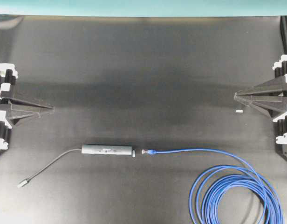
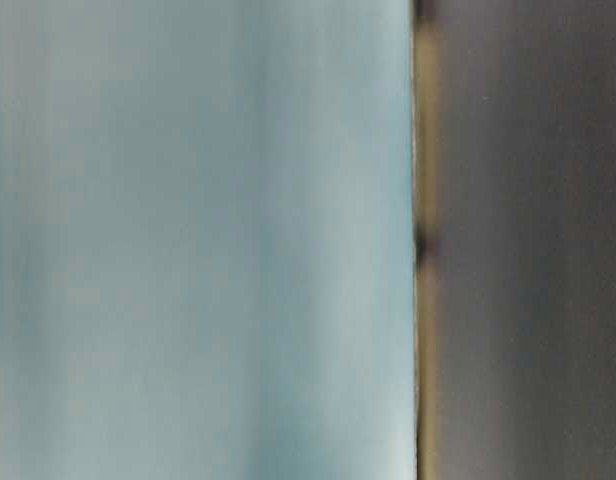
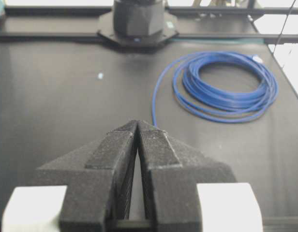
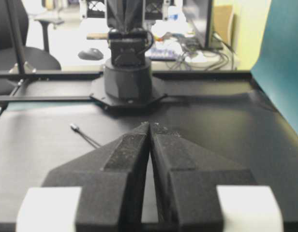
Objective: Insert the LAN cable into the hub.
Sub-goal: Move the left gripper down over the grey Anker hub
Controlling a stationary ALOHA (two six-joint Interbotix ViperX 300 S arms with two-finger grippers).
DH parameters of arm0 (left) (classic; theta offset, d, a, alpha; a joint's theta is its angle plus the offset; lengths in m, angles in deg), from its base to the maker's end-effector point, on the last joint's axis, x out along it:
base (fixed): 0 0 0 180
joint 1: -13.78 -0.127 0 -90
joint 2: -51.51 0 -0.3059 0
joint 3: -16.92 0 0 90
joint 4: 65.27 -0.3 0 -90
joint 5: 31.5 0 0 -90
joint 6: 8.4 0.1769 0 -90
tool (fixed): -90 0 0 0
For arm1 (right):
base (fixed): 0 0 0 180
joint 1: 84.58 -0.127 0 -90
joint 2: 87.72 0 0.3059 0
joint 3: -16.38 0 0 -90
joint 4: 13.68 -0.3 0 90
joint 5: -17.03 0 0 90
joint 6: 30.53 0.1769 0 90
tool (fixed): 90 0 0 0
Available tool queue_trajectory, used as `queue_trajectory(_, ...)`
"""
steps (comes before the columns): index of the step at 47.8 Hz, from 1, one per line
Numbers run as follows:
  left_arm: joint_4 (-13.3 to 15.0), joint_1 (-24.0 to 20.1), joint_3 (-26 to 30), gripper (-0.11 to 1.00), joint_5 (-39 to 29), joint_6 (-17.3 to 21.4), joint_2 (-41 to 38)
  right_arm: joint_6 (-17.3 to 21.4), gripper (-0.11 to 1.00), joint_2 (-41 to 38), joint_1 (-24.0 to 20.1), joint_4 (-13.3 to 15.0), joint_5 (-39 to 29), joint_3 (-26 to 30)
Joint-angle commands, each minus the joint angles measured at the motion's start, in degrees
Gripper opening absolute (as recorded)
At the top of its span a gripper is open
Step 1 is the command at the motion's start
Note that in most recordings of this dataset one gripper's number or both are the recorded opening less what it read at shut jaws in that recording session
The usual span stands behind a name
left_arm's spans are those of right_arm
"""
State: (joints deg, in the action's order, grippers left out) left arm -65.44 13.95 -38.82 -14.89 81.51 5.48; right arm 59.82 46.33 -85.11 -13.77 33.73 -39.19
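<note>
The grey bar-shaped hub (image 1: 106, 150) lies flat on the black table, its whitish end pointing right. Its thin grey cord (image 1: 52, 164) runs left to a small plug (image 1: 23, 184), which also shows in the right wrist view (image 4: 74, 127). The blue LAN cable (image 1: 190, 151) lies just right of the hub, its clear plug (image 1: 145, 151) a small gap from the whitish end. Its coil (image 1: 236, 196) sits at the front right and shows in the left wrist view (image 3: 226, 84). My left gripper (image 1: 51, 108) and right gripper (image 1: 235, 96) are shut and empty, far back at the table's sides.
A small white speck (image 1: 238, 111) lies on the table near the right gripper. The opposite arm's base (image 3: 138, 21) stands at the far edge in each wrist view. The table-level view shows only a blurred teal wall (image 2: 198, 240) and a dark surface to its right.
</note>
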Motion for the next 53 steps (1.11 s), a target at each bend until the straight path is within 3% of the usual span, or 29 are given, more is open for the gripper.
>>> queue_trajectory(1, -2.3, -0.8, 1.5, 0.06, 0.4, -1.2, -1.9, -0.1, 0.03, -0.8, 0.3, -0.2, 0.0, 0.6)
queue_trajectory(5, -2.4, -0.4, 2.4, 0.0, 0.4, -2.5, -3.4, 0.3, 0.0, -1.5, 0.2, -0.7, -3.2, 1.4)
queue_trajectory(16, -2.3, 2.2, 4.6, 0.0, 0.3, -3.4, -10.2, 1.1, 0.0, -6.2, -1.6, -0.8, -14.1, 4.5)
queue_trajectory(24, -2.4, 2.9, 5.9, 0.0, 1.6, -5.0, -15.9, 1.3, 0.0, -10.9, -3.2, -0.9, -16.4, 5.8)
queue_trajectory(31, -2.4, 2.9, 6.2, 0.02, 8.6, -5.5, -20.3, 1.3, 0.0, -14.2, -3.3, -1.6, -16.3, 6.2)
queue_trajectory(36, -2.4, 3.1, 5.3, 0.17, 15.2, -5.4, -24.2, 1.2, 0.0, -15.7, -3.3, -1.6, -16.3, 6.4)
queue_trajectory(46, -2.4, 3.7, 3.5, 0.76, 22.2, -4.7, -29.1, 1.2, 0.01, -16.4, -3.1, -1.6, -16.3, 6.8)
queue_trajectory(53, -2.4, 4.0, 0.3, 0.67, 25.1, -4.7, -32.3, 2.3, 0.13, -16.4, -3.1, -2.5, -16.7, 6.9)
